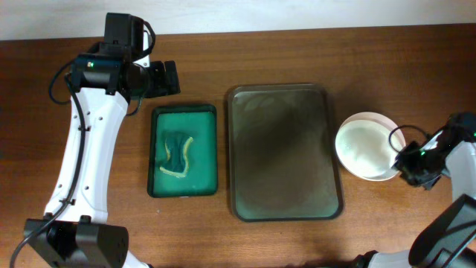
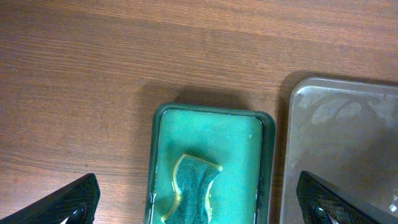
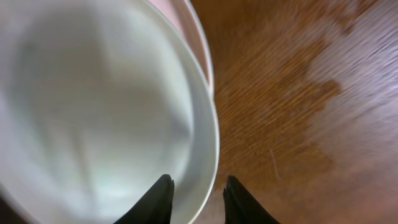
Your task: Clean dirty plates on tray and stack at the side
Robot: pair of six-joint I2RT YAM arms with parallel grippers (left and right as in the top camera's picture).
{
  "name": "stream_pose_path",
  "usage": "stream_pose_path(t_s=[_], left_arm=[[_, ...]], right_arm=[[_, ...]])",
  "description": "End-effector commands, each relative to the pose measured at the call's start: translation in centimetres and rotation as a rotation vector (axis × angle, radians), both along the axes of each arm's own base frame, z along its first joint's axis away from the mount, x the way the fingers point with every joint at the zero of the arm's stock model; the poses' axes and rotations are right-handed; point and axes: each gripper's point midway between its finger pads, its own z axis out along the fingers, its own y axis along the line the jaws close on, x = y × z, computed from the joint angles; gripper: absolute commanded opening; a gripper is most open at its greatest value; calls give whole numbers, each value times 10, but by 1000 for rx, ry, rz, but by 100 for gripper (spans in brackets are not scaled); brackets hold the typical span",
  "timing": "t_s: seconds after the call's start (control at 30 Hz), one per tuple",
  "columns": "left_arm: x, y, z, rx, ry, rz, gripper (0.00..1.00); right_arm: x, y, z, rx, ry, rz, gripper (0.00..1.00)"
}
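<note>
Right of the tray (image 1: 282, 152), the white plate (image 1: 362, 145) lies on 1 pink plate (image 1: 379, 117), the right gripper (image 1: 404, 162) straddling its rim — whether clamped cannot be told — while the left gripper (image 1: 167, 77) hangs spread wide, upper left.

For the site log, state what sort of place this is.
Likely a robotics lab bench staged as a dishwashing station: robot arms at a wooden table, a sponge in a green tray, a grey tray, a white plate stacked on a pink plate.
</note>
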Motion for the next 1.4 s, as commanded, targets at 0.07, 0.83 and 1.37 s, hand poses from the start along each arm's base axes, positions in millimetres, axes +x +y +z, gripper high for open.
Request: stream_pose_path(t_s=[0.07,0.83,1.37], left_arm=[[0,0,8,-12,-21,4,100],[0,0,8,-12,-21,4,99],[0,0,8,-12,-21,3,99]], right_arm=[[-12,13,-24,40,36,-4,18],[27,146,20,129,-12,614,4],[39,119,-11,-169,20,637,4]])
